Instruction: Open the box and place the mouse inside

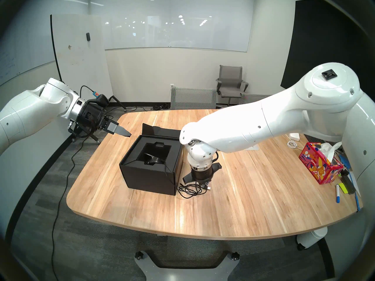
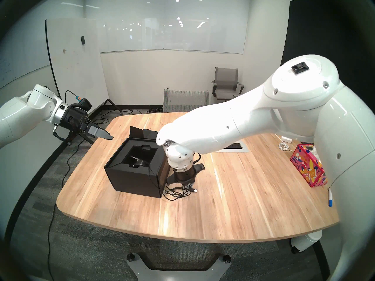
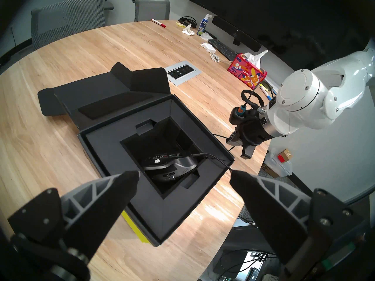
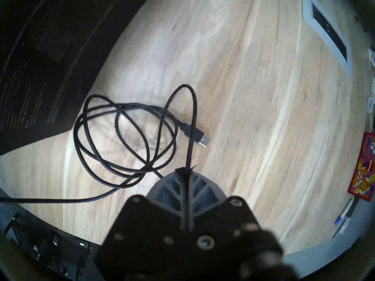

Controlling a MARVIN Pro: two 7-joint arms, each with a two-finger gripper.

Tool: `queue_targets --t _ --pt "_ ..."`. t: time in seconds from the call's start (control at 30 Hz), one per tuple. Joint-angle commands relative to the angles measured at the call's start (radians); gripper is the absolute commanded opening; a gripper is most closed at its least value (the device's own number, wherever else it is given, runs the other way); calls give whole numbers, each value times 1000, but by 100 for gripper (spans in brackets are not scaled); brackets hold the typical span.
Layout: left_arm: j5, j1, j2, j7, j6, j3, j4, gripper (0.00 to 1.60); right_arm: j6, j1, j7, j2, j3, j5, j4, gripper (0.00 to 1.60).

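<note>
The black box (image 1: 150, 173) stands open on the table's left half, its flap lid (image 3: 97, 100) folded back flat. In its foam recess lies the black mouse (image 3: 172, 167), tilted. The mouse's cable climbs over the box's right rim and drops to a loose coil (image 4: 125, 136) on the table beside the box, ending in the USB plug (image 4: 203, 140). My right gripper (image 4: 186, 171) points straight down over the coil, shut on a loop of the cable. My left gripper (image 3: 184, 174) hovers open and empty above the table's left edge, aimed at the box.
A red floral tissue box (image 1: 318, 165), a white charger (image 1: 294, 136) and markers (image 1: 337, 193) crowd the table's right edge. A metal outlet plate (image 2: 235, 146) is set in the table behind my right arm. Chairs (image 1: 192, 98) stand behind the far edge.
</note>
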Motion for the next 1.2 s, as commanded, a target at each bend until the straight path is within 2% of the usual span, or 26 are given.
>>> queue_targets --t 0.0,0.43,0.6,0.73,0.83,1.17 --pt "-7 -18 1 -16 -1 -14 -2 160 70 101 -53 -14 23 -1 36 0" --pt "-7 -18 1 -16 -1 -14 -2 160 235 173 -107 -48 52 -1 144 0" --pt "-8 -18 1 -15 -1 -14 -2 160 307 210 -71 -73 50 -1 200 0" --pt "-8 -18 1 -14 -1 -14 -3 160 310 236 -23 -96 49 -20 239 0" --pt "-8 -18 1 -14 -1 -14 -3 160 310 258 1 -138 48 -36 281 0" --pt "-8 -19 1 -17 -1 -13 -2 160 310 302 31 -199 10 -30 338 0"
